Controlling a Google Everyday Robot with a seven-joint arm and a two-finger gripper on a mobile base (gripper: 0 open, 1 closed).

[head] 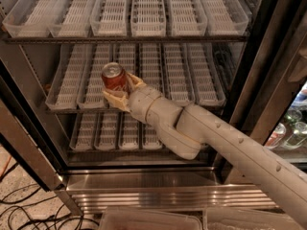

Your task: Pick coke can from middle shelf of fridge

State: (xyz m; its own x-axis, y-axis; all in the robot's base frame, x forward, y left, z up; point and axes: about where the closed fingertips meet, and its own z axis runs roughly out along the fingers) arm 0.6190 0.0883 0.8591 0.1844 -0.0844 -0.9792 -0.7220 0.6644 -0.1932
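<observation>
The coke can [114, 77], red with a silver top, is at the front of the middle shelf [201, 102] of the fridge [144, 181], over the third white lane tray from the left. My gripper [121, 91] is shut on the coke can, with one cream finger [113, 99] low on its front left and the other [136, 82] on its right side. The can leans slightly to the left. My arm [230, 147] reaches in from the lower right.
The top shelf [134, 13] and bottom shelf [115, 131] carry bare white slotted trays. A dark door edge [268, 80] stands on the right, with bottles [288, 131] behind glass beyond it. Cables [24, 210] lie on the floor at the lower left. Clear bins [153, 219] sit below.
</observation>
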